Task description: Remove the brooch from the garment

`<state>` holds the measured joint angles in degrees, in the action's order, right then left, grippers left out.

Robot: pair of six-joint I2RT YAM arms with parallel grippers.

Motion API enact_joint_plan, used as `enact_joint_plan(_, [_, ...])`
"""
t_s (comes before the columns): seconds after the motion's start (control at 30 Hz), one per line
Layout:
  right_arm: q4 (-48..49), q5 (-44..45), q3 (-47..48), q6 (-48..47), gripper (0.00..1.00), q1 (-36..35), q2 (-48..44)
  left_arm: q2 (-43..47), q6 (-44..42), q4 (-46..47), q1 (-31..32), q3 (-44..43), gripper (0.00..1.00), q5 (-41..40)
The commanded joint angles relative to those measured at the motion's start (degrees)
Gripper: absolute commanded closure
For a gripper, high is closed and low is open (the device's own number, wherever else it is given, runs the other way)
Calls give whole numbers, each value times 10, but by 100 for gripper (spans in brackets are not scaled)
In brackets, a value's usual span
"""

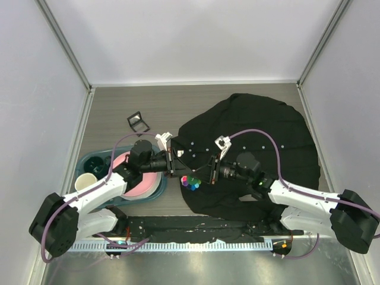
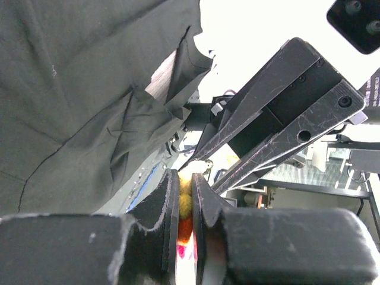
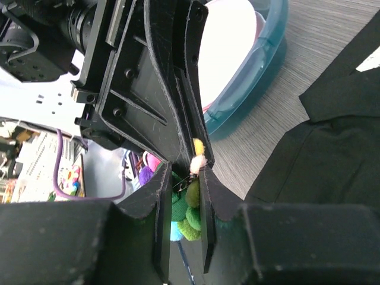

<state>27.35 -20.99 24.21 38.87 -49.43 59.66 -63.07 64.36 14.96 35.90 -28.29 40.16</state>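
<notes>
A glossy teal plastic tub (image 1: 89, 160) sits at the far left on the grey wood-grain table (image 1: 119, 101). The left gripper (image 2: 185, 178), its scuffed matte fingers nearly together, pinches the fuzzy multicoloured flower brooch (image 1: 191, 181) by its yellow and red petals. The right gripper (image 3: 186, 178) nips its green petals from the opposite side, over the left edge of the crumpled black woven shirt (image 1: 261, 136).

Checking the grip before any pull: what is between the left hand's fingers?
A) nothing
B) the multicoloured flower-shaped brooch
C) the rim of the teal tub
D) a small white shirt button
B: the left wrist view shows the left hand closed on the yellow and red petals of the multicoloured flower-shaped brooch.
</notes>
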Motion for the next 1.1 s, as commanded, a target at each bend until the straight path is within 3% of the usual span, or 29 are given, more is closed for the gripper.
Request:
enact_joint_plan(0.0, [182,84,-16,63,99,-56,7,-9,62,153,29,-12,100,9])
enact_joint_plan(0.13, [184,139,-28,104,99,-56,-6,-11,63,154,29,-7,100,9])
enact_joint_plan(0.43, [144,108,-2,186,88,-50,5,-5,59,154,29,7,100,5])
enact_joint_plan(0.77, [35,73,-15,176,55,-9,-91,6,50,137,24,4,100,1])
enact_joint_plan(1.07, [-25,1,-8,168,40,50,-139,4,46,144,23,-7,100,13])
